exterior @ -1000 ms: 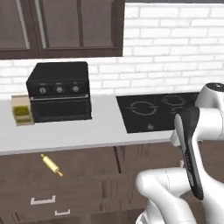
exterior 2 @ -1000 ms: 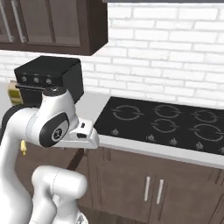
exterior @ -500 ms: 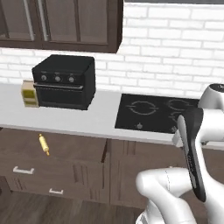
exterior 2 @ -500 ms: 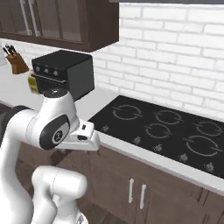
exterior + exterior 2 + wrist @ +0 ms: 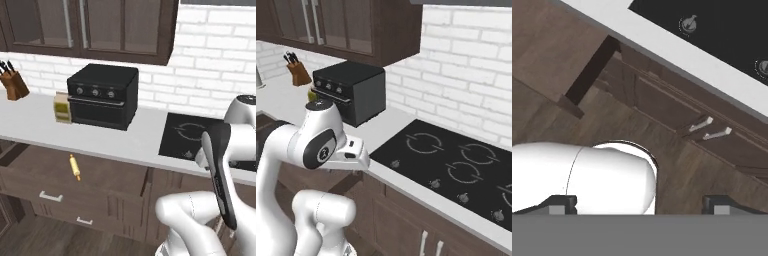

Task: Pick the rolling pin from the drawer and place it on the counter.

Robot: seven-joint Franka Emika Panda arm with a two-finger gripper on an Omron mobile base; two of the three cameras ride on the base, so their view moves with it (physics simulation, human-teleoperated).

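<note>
The rolling pin (image 5: 74, 166), pale yellow with tan tips, lies on the floor of the open dark brown drawer (image 5: 112, 174) under the light grey counter (image 5: 100, 141). It is left of my arm and lower than the counter's edge. In the hand view my gripper (image 5: 641, 204) looks down at the wooden floor and the cabinet fronts. Its two dark fingertips (image 5: 561, 202) stand far apart with nothing between them, so it is open. The drawer's side wall (image 5: 587, 75) and the counter edge (image 5: 662, 46) cross the top of that view.
On the counter stand a black toaster oven (image 5: 102, 97), a small box (image 5: 62, 107) beside it and a knife block (image 5: 14, 84) at far left. The black cooktop (image 5: 197, 141) lies to the right. Cabinet door handles (image 5: 708, 128) show below the counter.
The whole scene has slid right in both base views, so the base has driven; the knife block has come into view. My arm keeps its pose and the rolling pin stays in the drawer.
</note>
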